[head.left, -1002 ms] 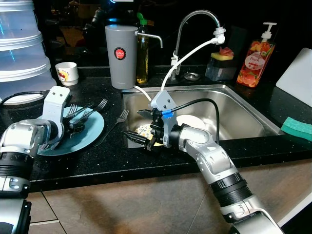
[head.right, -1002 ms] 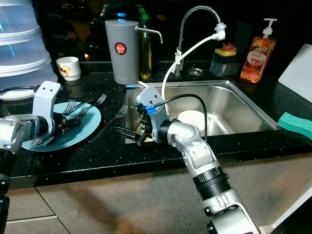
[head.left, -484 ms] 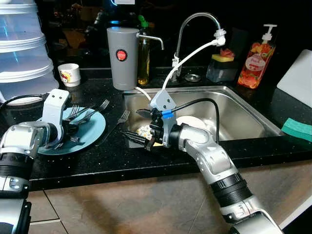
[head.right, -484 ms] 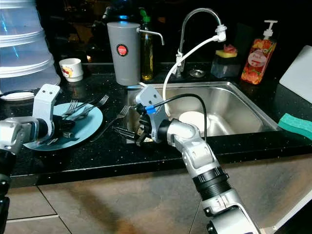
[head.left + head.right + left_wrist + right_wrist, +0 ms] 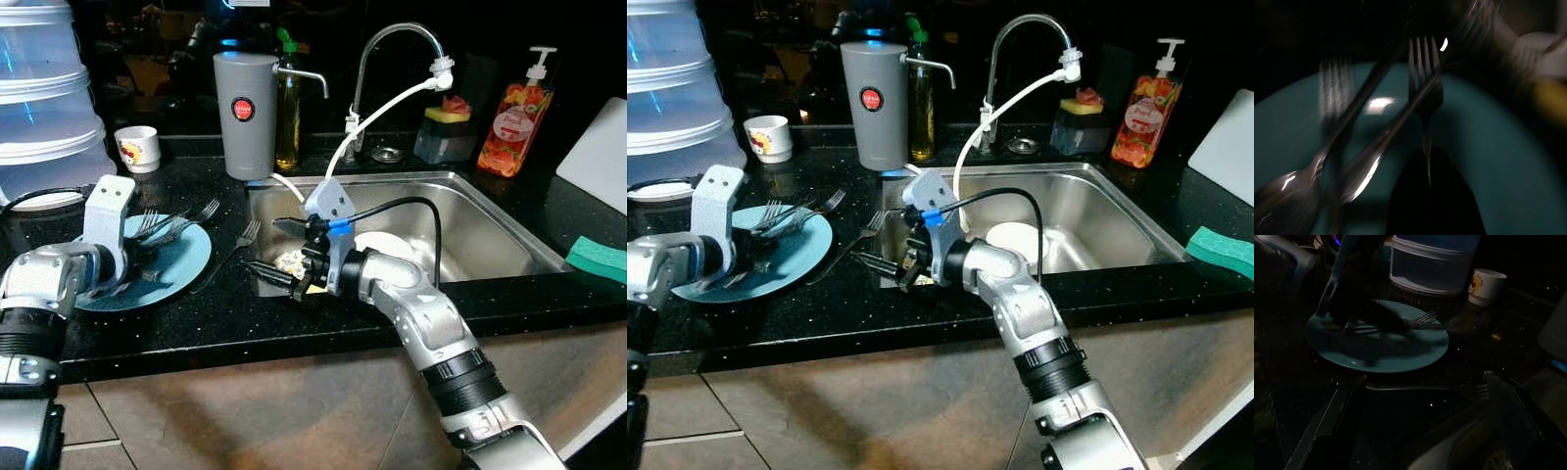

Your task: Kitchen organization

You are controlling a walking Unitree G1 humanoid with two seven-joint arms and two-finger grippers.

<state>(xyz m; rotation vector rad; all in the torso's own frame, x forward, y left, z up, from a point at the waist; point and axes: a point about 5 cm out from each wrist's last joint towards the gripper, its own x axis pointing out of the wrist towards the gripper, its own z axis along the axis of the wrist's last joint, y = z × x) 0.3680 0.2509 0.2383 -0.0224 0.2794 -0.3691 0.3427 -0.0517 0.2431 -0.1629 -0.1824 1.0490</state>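
A blue plate (image 5: 186, 262) lies on the black counter left of the sink, with several forks (image 5: 181, 220) on it. My left gripper (image 5: 135, 266) is low over the plate among the forks; the blurred left wrist view shows both dark fingers closed together on a fork's handle. One more fork (image 5: 231, 253) lies on the counter between plate and sink. My right gripper (image 5: 277, 250) is open at the sink's left rim, its fingers (image 5: 1327, 421) spread wide above and just right of that fork (image 5: 1420, 387).
The steel sink (image 5: 490, 230) holds a white plate (image 5: 390, 243). Behind it stand a grey jug (image 5: 245, 113), an oil bottle (image 5: 286, 108), the tap (image 5: 392, 39) and a soap bottle (image 5: 514, 113). A white cup (image 5: 137, 147) and stacked plastic tubs (image 5: 44, 98) stand at the far left, and a green sponge (image 5: 596, 257) lies at the right.
The left gripper has shifted slightly over the plate. The right gripper has stayed open at the sink rim. The camera has moved a little.
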